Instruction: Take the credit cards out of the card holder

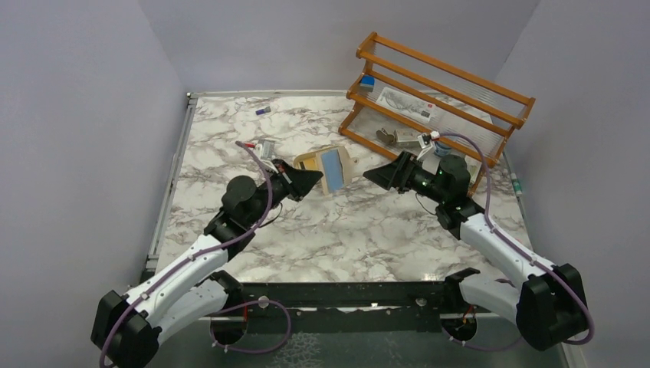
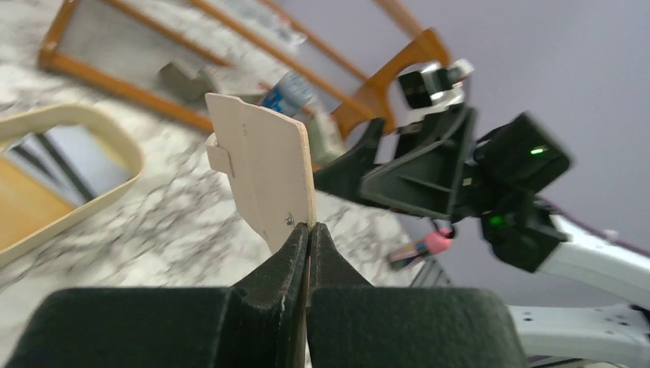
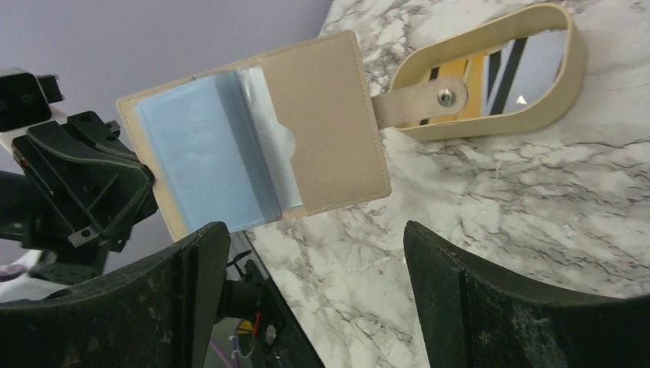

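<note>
Grips the open card holder (image 3: 322,130) by one edge in the clenched left fingers (image 2: 287,264), raised off the tabletop (image 1: 345,230) at mid-frame in the top view. Shows a pale blue credit card (image 3: 203,161) inside its clear pocket, at upper left in the right wrist view. Faces the released right fingers (image 3: 192,307), spread wide and apart from it.

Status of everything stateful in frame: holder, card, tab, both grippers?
card holder: open, held up in the air.
pale blue card: in its pocket, not pulled out.
snap tab: unfastened.
left gripper: shut on the card holder's edge.
right gripper: open, empty, facing the card holder.
</note>
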Controlling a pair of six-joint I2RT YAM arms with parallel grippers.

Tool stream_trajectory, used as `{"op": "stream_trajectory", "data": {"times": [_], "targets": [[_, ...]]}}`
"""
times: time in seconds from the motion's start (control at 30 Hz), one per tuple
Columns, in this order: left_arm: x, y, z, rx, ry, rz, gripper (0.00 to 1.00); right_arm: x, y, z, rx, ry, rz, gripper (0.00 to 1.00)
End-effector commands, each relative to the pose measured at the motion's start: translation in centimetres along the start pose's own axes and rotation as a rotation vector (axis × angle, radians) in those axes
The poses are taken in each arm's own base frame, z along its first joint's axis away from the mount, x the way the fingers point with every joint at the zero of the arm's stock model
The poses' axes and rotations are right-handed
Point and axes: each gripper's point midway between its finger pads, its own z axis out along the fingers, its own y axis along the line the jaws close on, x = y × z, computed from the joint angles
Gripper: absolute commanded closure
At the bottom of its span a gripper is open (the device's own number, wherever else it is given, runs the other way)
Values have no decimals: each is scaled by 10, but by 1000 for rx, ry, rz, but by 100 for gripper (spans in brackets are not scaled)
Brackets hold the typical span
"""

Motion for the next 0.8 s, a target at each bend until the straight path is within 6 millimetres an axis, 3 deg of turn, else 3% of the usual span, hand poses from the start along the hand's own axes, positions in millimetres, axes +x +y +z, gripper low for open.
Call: {"op": "stream_trajectory", "data": {"times": [0.0, 0.17, 0.47, 0.77], "targets": [[43, 58, -10, -269, 238, 91, 100, -3, -17, -6, 130, 16, -107, 12], [70, 82, -15, -362, 385, 94, 100, -4, -24, -9, 172, 23, -140, 11], [124, 112, -29, -501, 552, 25, 100, 14, -36, -7, 160, 74, -119, 11], [142, 121, -33, -527, 561, -3, 100, 28, -32, -7, 99, 118, -114, 15]]}}
